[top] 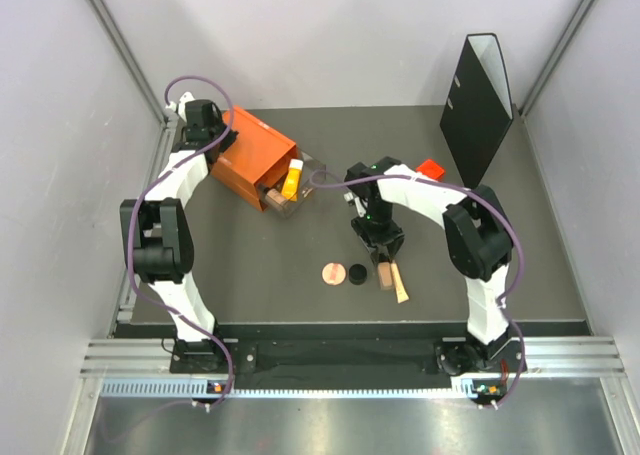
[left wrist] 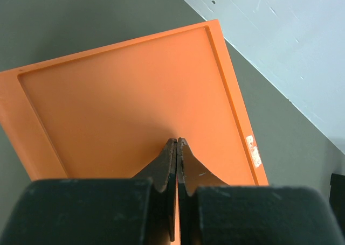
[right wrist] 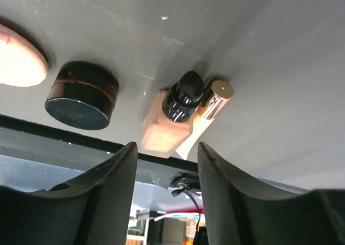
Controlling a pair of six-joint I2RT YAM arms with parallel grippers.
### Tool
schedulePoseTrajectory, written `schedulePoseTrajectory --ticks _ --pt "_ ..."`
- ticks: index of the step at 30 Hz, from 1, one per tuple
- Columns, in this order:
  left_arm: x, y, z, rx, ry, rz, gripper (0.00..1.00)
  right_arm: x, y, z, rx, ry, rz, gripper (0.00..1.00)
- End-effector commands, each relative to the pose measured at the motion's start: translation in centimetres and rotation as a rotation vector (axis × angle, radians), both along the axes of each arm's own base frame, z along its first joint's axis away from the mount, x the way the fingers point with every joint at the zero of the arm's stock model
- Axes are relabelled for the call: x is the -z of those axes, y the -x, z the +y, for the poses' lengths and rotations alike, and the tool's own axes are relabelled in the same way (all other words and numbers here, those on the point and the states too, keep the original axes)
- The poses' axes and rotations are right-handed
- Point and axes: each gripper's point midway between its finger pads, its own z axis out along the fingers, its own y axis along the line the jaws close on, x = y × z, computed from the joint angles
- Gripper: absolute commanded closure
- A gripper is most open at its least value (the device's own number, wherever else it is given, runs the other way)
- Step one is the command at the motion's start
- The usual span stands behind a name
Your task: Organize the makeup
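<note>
In the top view my right gripper (top: 380, 247) hangs open just behind a beige dark-capped bottle (top: 383, 273) and a beige stick (top: 401, 283), which lie side by side. The right wrist view shows that bottle (right wrist: 168, 124) and the gold-capped stick (right wrist: 214, 98) just beyond my open right gripper (right wrist: 166, 146), with nothing between its fingers. A round pink disc (top: 331, 273) and a small black disc (top: 356, 272) sit to the left. A yellow tube (top: 290, 181) lies in the pulled-out drawer. My left gripper (left wrist: 177, 141) is shut, its tips on the orange box top (left wrist: 129, 99).
The orange drawer box (top: 250, 153) stands at the back left with its clear drawer (top: 300, 203) pulled out toward the middle. A small red cube (top: 430, 166) and an upright black binder (top: 478, 103) are at the back right. The table's front edge runs close in front of the bottle.
</note>
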Motion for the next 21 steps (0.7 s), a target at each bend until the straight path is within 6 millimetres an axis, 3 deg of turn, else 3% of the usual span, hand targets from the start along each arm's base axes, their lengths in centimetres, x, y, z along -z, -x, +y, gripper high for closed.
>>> schedulePoseTrajectory --ticks 1,11,21 --pt "10.9 4.9 -0.2 0.032 -0.029 0.348 1.0 -0.7 0.9 0.4 -0.048 0.005 0.04 0.54" --pt "11.4 5.2 -0.2 0.035 -0.034 0.365 1.0 -0.1 2.7 0.1 -0.047 0.023 0.117 0.59" --pt "11.6 4.9 -0.2 0.041 -0.037 0.366 1.0 2.3 3.0 0.6 -0.043 0.049 0.176 0.55"
